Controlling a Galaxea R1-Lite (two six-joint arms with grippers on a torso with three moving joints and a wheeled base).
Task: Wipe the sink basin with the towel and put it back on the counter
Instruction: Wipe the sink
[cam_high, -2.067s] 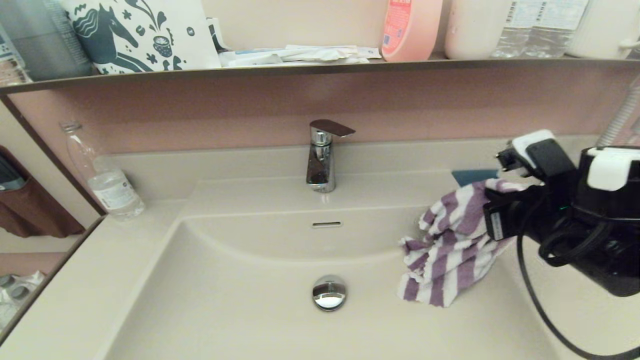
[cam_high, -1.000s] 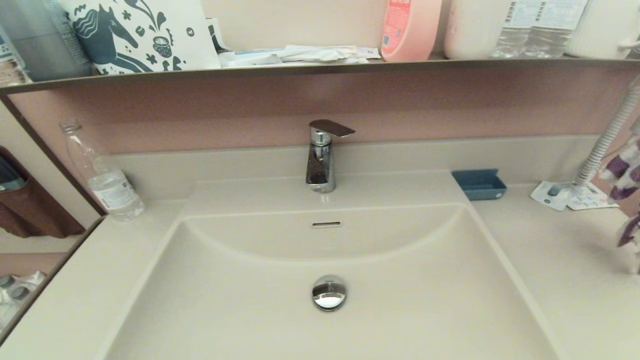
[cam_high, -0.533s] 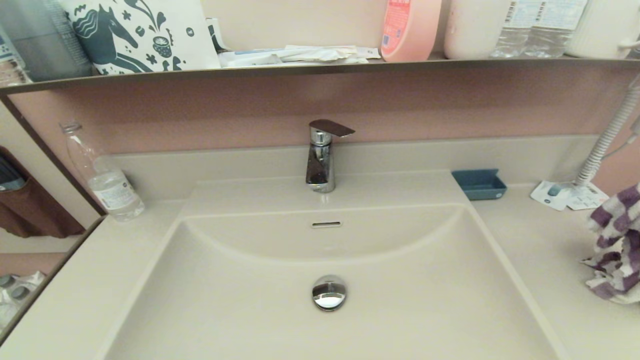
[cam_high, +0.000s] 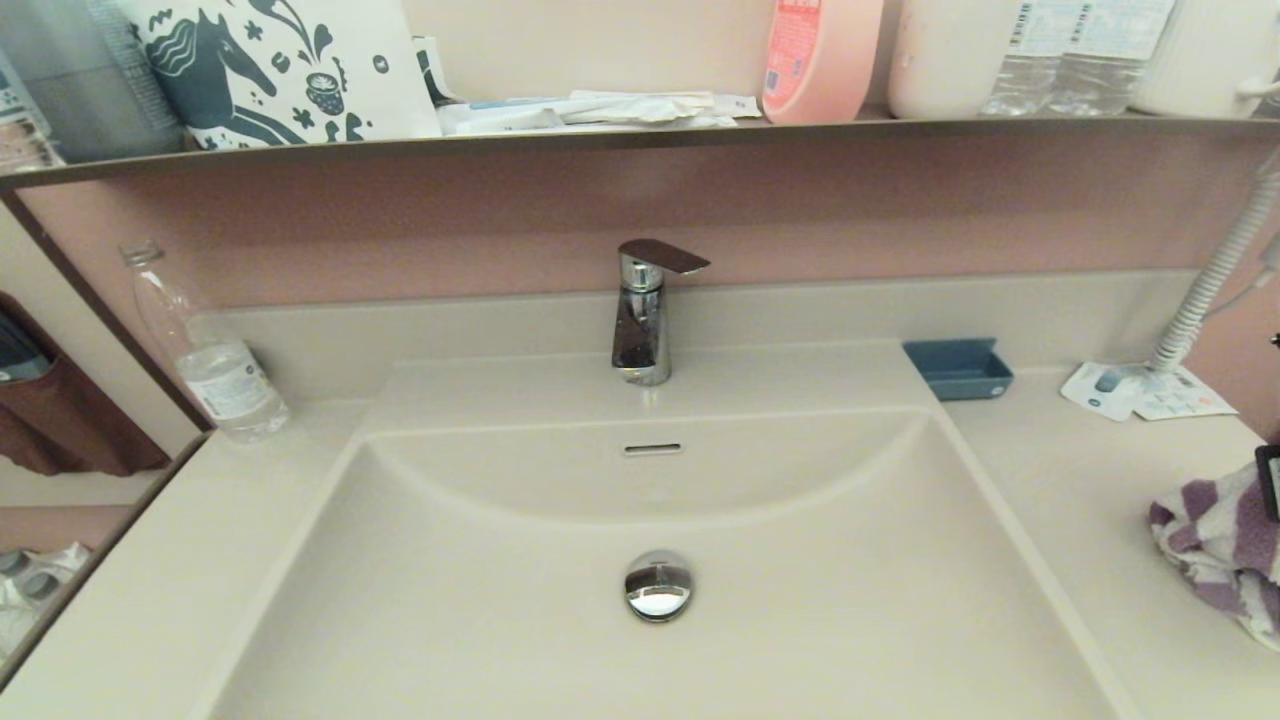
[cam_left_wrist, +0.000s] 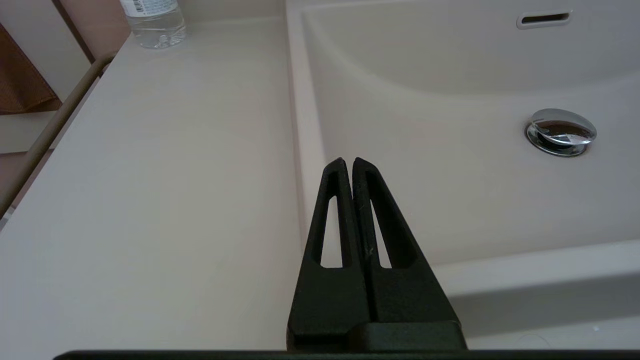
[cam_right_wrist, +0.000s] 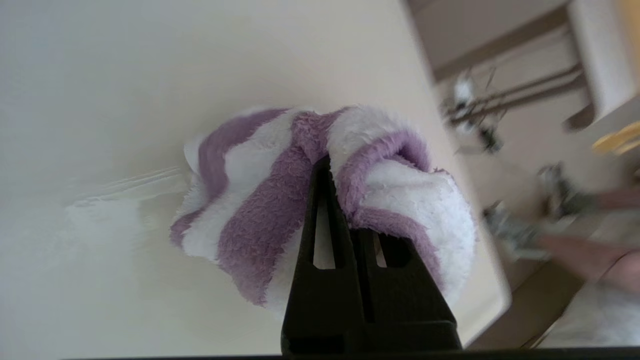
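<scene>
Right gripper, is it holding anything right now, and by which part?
Yes: the right gripper is shut on the striped towel, pinching a bunched fold in its middle, over the counter. The left gripper is shut and holds nothing.

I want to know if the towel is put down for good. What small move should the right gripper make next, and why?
Probably open the fingers. The right gripper is shut on the towel, which already lies bunched on the counter, outside the sink basin. Letting go would likely finish the put-back. The left gripper is shut over the basin's edge.
</scene>
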